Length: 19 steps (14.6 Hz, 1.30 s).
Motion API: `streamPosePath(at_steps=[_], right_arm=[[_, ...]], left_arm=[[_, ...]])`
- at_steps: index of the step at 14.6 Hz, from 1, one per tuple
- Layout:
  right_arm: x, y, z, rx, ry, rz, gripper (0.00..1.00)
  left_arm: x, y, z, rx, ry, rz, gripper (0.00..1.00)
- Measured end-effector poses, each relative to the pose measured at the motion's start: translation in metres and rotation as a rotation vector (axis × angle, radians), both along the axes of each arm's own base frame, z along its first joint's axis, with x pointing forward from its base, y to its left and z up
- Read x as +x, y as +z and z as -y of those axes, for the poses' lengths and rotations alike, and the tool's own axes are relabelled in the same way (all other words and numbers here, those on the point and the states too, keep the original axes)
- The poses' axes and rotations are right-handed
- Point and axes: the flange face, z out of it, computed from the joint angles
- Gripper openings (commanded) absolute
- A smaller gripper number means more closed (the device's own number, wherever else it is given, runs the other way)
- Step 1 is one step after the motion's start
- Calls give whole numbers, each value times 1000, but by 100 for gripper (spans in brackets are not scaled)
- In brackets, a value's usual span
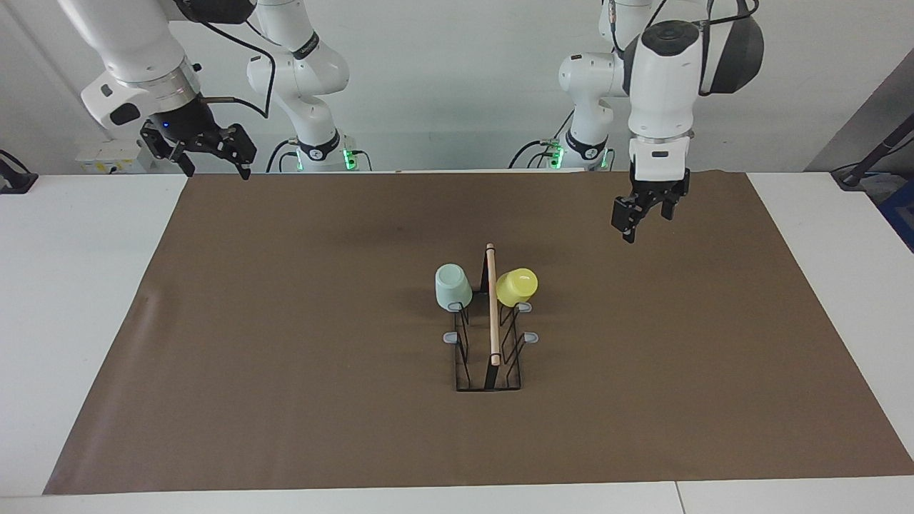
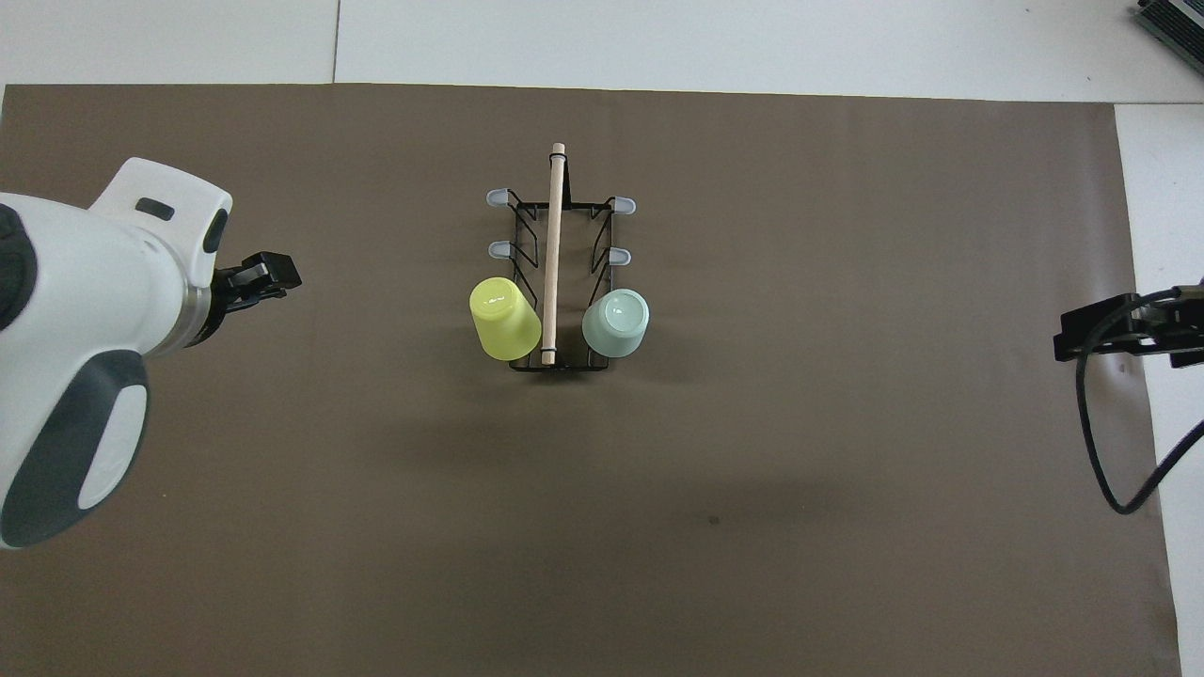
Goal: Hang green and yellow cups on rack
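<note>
The rack [image 1: 490,335] stood near the middle of the brown mat [image 1: 285,357] that covered the table [image 1: 71,285], its wooden rod [image 1: 492,303] running along the top from the robots' end toward the end farther from them. Both cups hung upside down on the pair of prongs nearest the robots. The green cup [image 1: 453,286] sat on the prong at the side toward the right arm's end of the table, its closed bottom turned upward. The yellow cup [image 1: 516,286] sat on the matching prong at the side toward the left arm's end, tilted outward away from the rod. Neither cup's inside could be seen. The other four grey-tipped prongs [image 1: 530,337] carried nothing.

The left claw [image 1: 640,214] hung in the air over bare mat toward the left arm's end of the table, well apart from the rack and the yellow cup; it was released, jaws apart, grasping nothing. The right claw [image 1: 211,153] hung high over the mat's edge at the right arm's end, close to the robots, likewise spread wide and holding nothing, the arm waiting there.
</note>
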Motion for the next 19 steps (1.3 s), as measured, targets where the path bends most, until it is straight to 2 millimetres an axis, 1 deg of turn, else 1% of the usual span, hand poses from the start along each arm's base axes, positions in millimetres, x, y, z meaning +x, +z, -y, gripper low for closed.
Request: streamPosePath(at_steps=[3, 4, 6, 8, 9, 12, 14, 16, 19], right_arm=[[0, 0, 3, 0, -6, 0, 100], [0, 0, 4, 0, -7, 0, 100], [0, 0, 4, 0, -7, 0, 100], [0, 0, 4, 0, -8, 0, 100], [0, 0, 4, 0, -8, 0, 100], [0, 0, 4, 0, -8, 0, 100], [0, 0, 4, 0, -8, 0, 100], [0, 0, 4, 0, -8, 0, 100], [0, 0, 4, 0, -8, 0, 100]], left_arm=[[8, 3, -42, -73, -129, -29, 100], [9, 5, -51, -74, -176, -33, 100], [10, 9, -63, -66, -256, -41, 100], [10, 21, -68, -57, -316, -51, 100], [12, 31, -71, -53, -341, -58, 100], [19, 73, -78, -42, -400, -82, 100], [18, 94, -78, -40, -411, -89, 100], [13, 102, -79, -45, -412, -128, 100], [9, 117, -74, -45, -423, -128, 100]])
